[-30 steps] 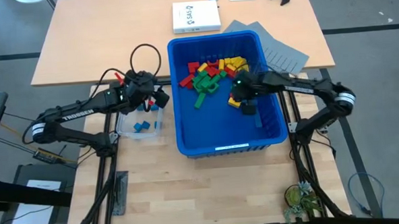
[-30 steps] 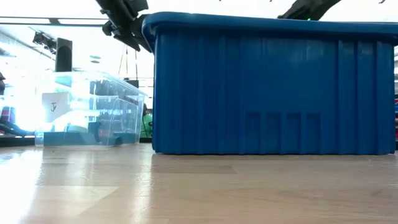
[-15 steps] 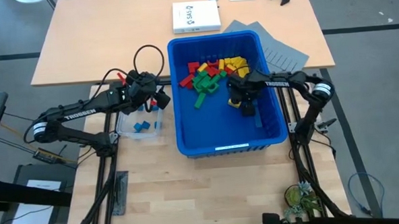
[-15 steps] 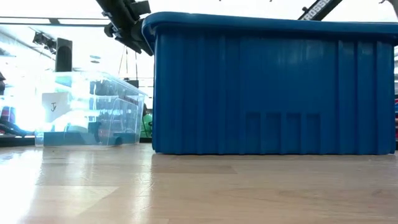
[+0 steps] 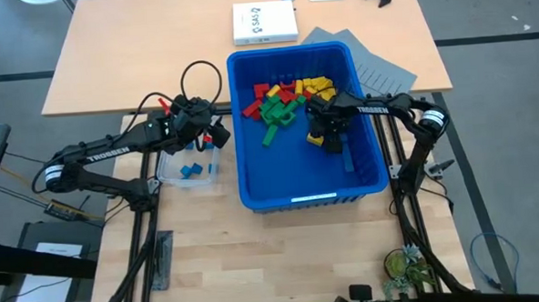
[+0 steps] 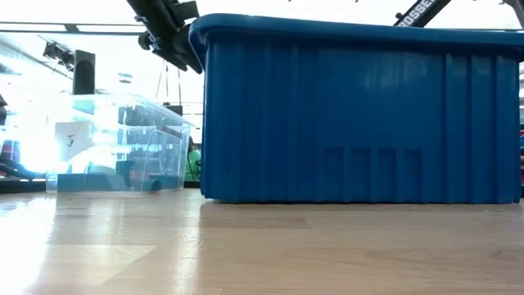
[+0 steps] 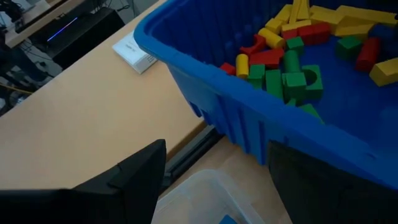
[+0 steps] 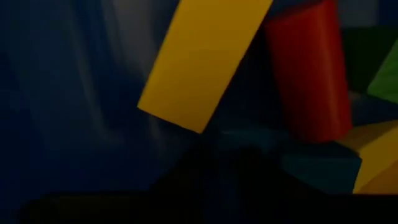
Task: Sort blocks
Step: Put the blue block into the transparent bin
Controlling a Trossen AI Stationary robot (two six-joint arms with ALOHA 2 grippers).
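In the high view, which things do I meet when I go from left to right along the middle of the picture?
left gripper above the clear tub → pile of blocks inside the blue bin → right gripper, low in the bin among yellow blocks.

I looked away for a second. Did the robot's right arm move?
Yes. The right end effector moved down, deeper into the big blue plastic bin.

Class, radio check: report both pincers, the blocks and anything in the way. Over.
Left pincer open over clear tub. Right pincer down in blue bin among blocks, grip unclear. Nothing seen in the way. Over.
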